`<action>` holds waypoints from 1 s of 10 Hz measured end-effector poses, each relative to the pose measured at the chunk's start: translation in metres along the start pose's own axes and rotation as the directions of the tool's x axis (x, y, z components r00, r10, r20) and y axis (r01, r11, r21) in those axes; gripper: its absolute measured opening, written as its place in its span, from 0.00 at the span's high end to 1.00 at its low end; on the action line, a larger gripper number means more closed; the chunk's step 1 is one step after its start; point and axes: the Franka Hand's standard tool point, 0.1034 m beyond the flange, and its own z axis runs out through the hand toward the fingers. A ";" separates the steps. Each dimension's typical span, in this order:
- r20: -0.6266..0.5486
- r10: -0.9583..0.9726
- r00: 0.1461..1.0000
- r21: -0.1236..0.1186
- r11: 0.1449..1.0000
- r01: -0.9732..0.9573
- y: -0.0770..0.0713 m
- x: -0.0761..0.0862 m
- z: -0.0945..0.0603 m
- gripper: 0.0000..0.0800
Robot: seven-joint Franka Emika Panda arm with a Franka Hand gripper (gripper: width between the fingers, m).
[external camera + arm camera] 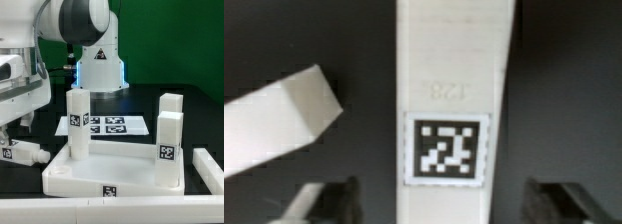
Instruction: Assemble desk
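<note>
Hard-to-see stuff first. In the exterior view the arm comes in at the left edge and is mostly cropped, but its gripper fingers show there. Under it, a loose white square-section plastic leg lies on the black tabletop near the left edge, partly cut off, with tags on two of its sides.

The wrist view is blurry. The gripper is spread wide, with both dark fingers clear of a white leg that runs between them, so it's gripping nothing. That leg has one black-and-white tag. There's a faint embossed mark above the tag that looks like an upside-down number. A second angled white piece sits beside it, cropped, and I can't tell what it is.

Moving right, the white square plastic tray-like desk panel sits at the tabletop's front middle, with one tag on its front rim. I count three legs standing in it:
- one at its left corner
- two at the right, one behind the other

The left one hides part of the flat white marker board behind it. Another white block is cut off at the right edge.

No other writing anywhere, just tags.
</note>
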 end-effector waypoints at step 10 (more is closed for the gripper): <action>0.031 0.017 0.999 0.031 0.999 -0.018 -0.011 -0.009 0.023 0.46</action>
